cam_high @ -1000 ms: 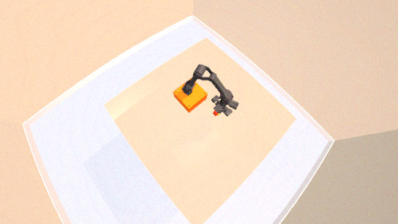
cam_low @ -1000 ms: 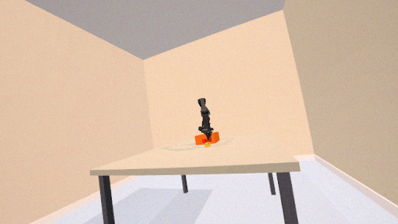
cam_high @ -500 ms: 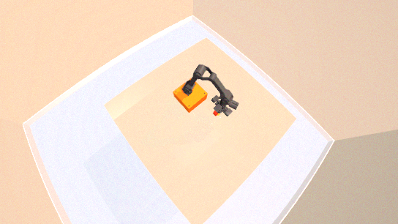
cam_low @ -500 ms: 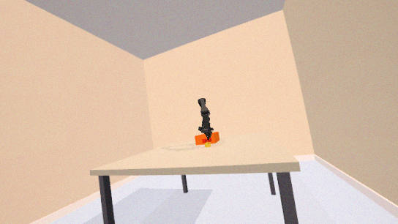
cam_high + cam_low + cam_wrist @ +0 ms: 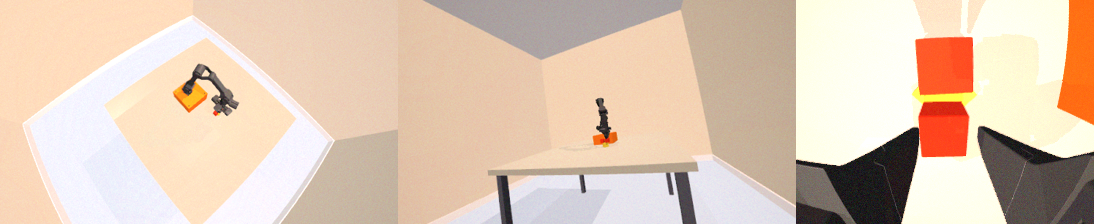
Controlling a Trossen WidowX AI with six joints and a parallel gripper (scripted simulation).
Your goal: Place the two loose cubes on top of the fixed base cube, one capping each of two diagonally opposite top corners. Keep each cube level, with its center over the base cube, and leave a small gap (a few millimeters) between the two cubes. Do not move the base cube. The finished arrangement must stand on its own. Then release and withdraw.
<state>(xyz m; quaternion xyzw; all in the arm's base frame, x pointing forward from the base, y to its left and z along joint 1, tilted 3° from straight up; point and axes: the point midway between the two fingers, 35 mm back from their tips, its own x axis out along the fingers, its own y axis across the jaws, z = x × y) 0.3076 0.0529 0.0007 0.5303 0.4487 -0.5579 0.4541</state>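
Note:
The yellow base cube is mostly hidden under two red cubes in the wrist view. The far red cube sits over one top corner and looks level. The near red cube is over the opposite corner, at about the same height. A thin yellow strip shows between them in the wrist view. My gripper is partly open around the near cube, with a clear gap at the right finger and the left fingertip very close. Contact under the near cube is hidden.
An orange box stands beside the stack, at the arm's base; it fills the right edge of the wrist view. The table's front edge is nearer the exterior camera.

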